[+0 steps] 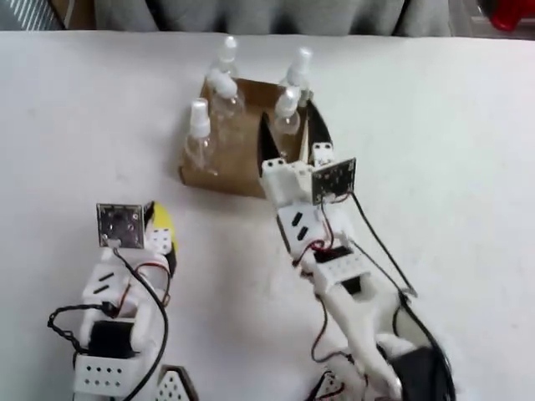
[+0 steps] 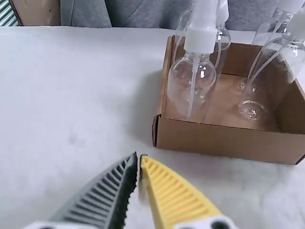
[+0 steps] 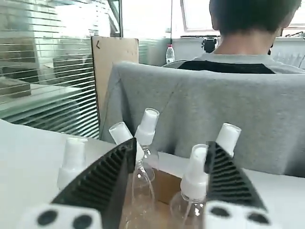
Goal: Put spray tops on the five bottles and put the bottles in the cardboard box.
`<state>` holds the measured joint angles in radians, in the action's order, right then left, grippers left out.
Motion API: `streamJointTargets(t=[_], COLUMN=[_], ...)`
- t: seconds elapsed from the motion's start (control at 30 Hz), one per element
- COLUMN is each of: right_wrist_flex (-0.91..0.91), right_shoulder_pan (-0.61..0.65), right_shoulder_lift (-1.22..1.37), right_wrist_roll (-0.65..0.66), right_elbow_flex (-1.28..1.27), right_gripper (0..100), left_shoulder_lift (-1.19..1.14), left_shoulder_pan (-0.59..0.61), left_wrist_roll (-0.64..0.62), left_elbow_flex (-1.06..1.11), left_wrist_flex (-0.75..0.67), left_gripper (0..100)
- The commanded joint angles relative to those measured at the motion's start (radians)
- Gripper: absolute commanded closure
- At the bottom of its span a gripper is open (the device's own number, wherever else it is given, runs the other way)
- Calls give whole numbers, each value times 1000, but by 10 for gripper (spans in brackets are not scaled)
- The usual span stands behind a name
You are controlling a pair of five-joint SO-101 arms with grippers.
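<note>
The cardboard box (image 1: 230, 175) sits at mid-table with several clear bottles standing in it, each wearing a white spray top. One bottle (image 1: 199, 127) is at the box's near left corner, also seen close up as the nearest bottle (image 2: 193, 81). My right gripper (image 1: 292, 129) is open over the box's right side, its black fingers (image 1: 266, 140) on either side of a capped bottle (image 1: 287, 109). That bottle (image 3: 193, 183) stands between the fingertips, with the right gripper (image 3: 170, 143) wide apart around it. My left gripper (image 2: 139, 164) is shut and empty on the table short of the box (image 2: 228, 140).
The white table runs wide and bare to the left and right of the box. A grey padded chair back (image 3: 200, 114) with a person seated behind it lies beyond the table's far edge. The left arm's body (image 1: 125, 276) rests near the front left.
</note>
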<state>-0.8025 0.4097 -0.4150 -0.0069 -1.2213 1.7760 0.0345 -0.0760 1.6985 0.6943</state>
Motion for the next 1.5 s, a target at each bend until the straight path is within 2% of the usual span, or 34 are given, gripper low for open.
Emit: streamJointTargets(t=[0.0,0.13,0.47,0.63,0.77,1.1,1.3,1.47], right_wrist_flex=[74,226,587,865,1141,1517,1758,1914], right_shoulder_pan=[-13,-58,-236,-292,-288,-285,-291,-288], right_shoulder_lift=[-186,-374,-875,-1176,-1408,-1388,-1388,-1388], right_wrist_roll=[-8,-8,-8,-8,-8,-17,-17,-17], right_elbow_flex=[-31,-115,-308,-373,-405,-388,-388,-388], right_gripper=[986,945,983,983,983,983,983,981], left_shoulder_lift=[-8,-8,-8,-8,-8,-7,-7,-7], left_shoulder_pan=[8,8,8,12,12,13,13,13], left_wrist_roll=[8,9,9,9,9,17,215,235], left_elbow_flex=[-3,-3,-3,-3,-3,-3,-3,-3], left_wrist_flex=[8,8,8,11,37,141,282,381], left_gripper=[980,980,980,980,980,980,980,980])
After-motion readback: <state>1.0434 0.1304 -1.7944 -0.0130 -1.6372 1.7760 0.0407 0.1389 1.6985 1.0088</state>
